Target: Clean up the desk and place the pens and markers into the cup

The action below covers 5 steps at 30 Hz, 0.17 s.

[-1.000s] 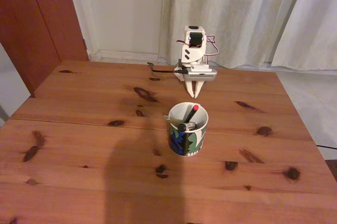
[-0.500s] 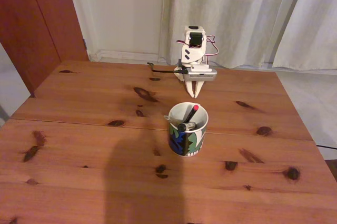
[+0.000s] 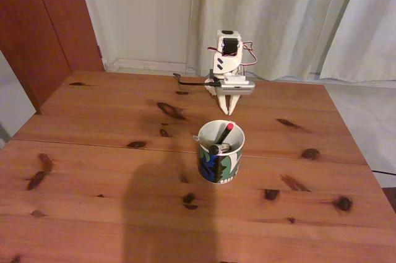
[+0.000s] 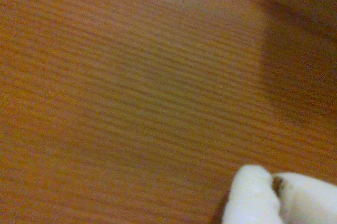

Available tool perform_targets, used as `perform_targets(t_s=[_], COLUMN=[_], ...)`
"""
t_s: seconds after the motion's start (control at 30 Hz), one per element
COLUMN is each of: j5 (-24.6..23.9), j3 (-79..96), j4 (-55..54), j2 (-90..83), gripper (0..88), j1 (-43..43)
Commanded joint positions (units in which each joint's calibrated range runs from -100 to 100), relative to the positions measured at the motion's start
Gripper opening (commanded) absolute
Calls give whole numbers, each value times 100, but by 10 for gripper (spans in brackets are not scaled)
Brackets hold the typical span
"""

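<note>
In the fixed view the cup [image 3: 220, 159] stands upright mid-counter [image 3: 93, 151]. The pens [image 3: 223, 137] lean inside it, long axes tilted, the red end pointing up toward the far right rim. Well behind the cup, the gripper [image 3: 231, 112] points down at the counter, fingers together and empty.

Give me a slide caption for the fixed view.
Pens stand in the cup; shut gripper rests behind it.

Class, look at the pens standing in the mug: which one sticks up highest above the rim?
The black pen with the red end. It leans toward the far right of the cup, its red tip clearing the rim, while the other dark-capped marker sits lower inside.
</note>
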Motion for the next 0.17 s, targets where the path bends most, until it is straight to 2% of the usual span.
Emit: perform_targets(t_s=[0.0, 0.13], j5=[-4, -4], j3=[49, 49], j4=[76, 76], j2=[47, 47], gripper=[13, 13], j1=[-18, -18])
